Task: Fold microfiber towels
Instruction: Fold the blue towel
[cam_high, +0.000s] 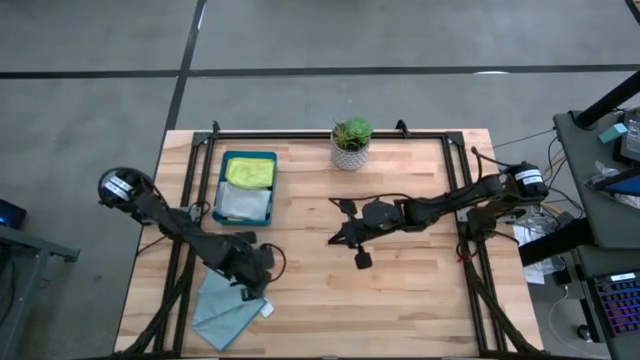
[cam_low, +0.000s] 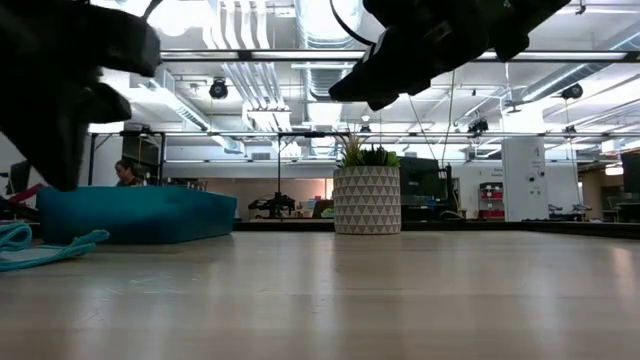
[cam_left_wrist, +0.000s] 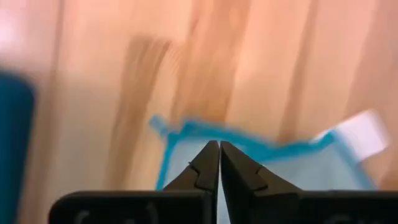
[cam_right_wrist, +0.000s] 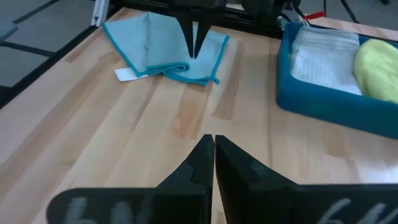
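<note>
The left gripper (cam_high: 262, 283) hangs over the near left part of the worktop, its fingers pressed together with their tips at the bunched edge of the light teal towel (cam_high: 222, 311); whether any cloth is pinched between them cannot be told. That towel lies rumpled and partly doubled over by the near left corner, one side rolled into a soft ridge (cam_right_wrist: 176, 68), a darker teal hem running round it and a small white tag (cam_high: 267, 309) sticking out onto the bare wood. Pale butcher-block planks make up the worktop (cam_high: 420, 290), framed by black rails, on a grey floor crossed by dark lines. Seen from table height, the room behind is an open workshop with white ducts and ceiling lights, benches and equipment, and a person (cam_low: 127, 173) sitting far off. Toward the far left of the worktop stands the dark teal plastic tray (cam_high: 220, 187), holding a yellow towel (cam_high: 250, 172) at its far end and a pale grey towel (cam_high: 243, 202) with a waffle-like weave at its near end. At the middle of the far edge sits a small green plant (cam_high: 351, 132) in a white patterned pot (cam_low: 366, 200). The right gripper (cam_high: 345, 222) waits above the worktop's middle, fingers closed on nothing.
</note>
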